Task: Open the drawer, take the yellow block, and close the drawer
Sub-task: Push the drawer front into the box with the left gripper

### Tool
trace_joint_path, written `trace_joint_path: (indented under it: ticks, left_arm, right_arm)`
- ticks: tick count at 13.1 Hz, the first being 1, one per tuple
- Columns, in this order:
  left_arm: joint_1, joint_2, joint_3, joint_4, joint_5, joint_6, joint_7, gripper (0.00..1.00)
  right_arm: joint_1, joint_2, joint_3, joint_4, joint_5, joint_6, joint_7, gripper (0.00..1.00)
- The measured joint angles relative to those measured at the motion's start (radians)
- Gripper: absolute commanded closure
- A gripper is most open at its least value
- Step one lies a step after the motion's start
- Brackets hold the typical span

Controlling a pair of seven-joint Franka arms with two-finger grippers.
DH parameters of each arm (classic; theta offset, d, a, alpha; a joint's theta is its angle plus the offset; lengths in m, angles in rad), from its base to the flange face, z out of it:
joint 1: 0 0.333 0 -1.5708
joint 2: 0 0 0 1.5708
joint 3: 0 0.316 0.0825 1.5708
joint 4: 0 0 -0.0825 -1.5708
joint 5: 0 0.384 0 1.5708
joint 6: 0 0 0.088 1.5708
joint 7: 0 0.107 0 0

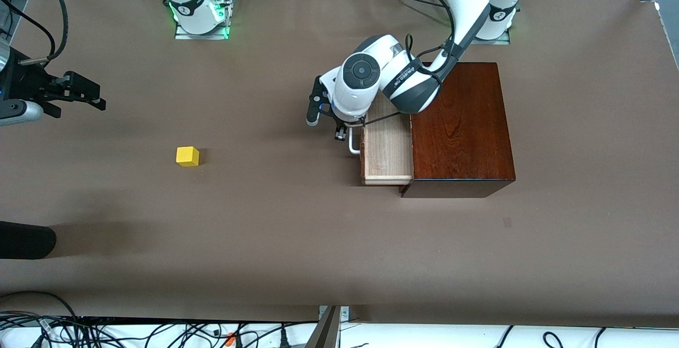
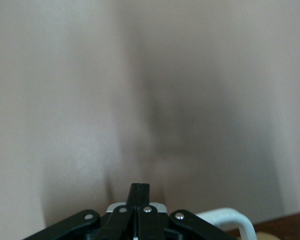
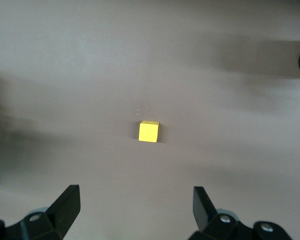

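A dark rounded shape [image 1: 24,241] pokes in from the left side of the front picture, toward the right arm's end; what it is cannot be told. Farther from the camera than that shape, the yellow block [image 1: 188,156] sits alone on the bare desk, well apart from the drawer [image 1: 387,149], which stands partly pulled out of the mahogany box [image 1: 461,125] with pale wood showing and nothing visible in the exposed part. The left end effector [image 1: 340,135] is at the white handle [image 1: 353,144], fingers [image 2: 139,192] pressed flat together with nothing between them; the handle curves just beside them in the left wrist view, so it looks hooked on the bar, not pinching it, though contact cannot be confirmed. The right end effector [image 1: 79,93] hangs spread wide over the desk toward the right arm's end, and its wrist view frames the block [image 3: 149,131] between the two fingers [image 3: 67,205]. The step in hand is the left arm moving the drawer; for the pick, the right end effector should descend straight, square its fingers to two flat faces, and close only once they straddle the cube. Nothing crowds the block; the dark shape lies near its arm's path, and the left arm covers part of the drawer.
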Motion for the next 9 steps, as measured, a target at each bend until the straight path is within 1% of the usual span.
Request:
trace_joint_path:
  ticks: [4,7,9]
  left_arm:
    - [0.007,0.001,0.000,0.018,0.030,-0.086,0.016,1.00]
    - [0.013,0.001,0.004,0.027,0.039,-0.126,0.018,1.00]
    - [0.019,0.001,0.004,0.032,0.065,-0.152,0.018,1.00]
  right_arm:
    - [0.001,0.001,0.006,0.000,-0.001,0.000,0.000,0.00]
    - [0.001,0.005,0.005,0.000,-0.005,0.000,0.000,0.00]
    - [0.001,0.008,0.005,0.000,-0.005,0.000,0.000,0.00]
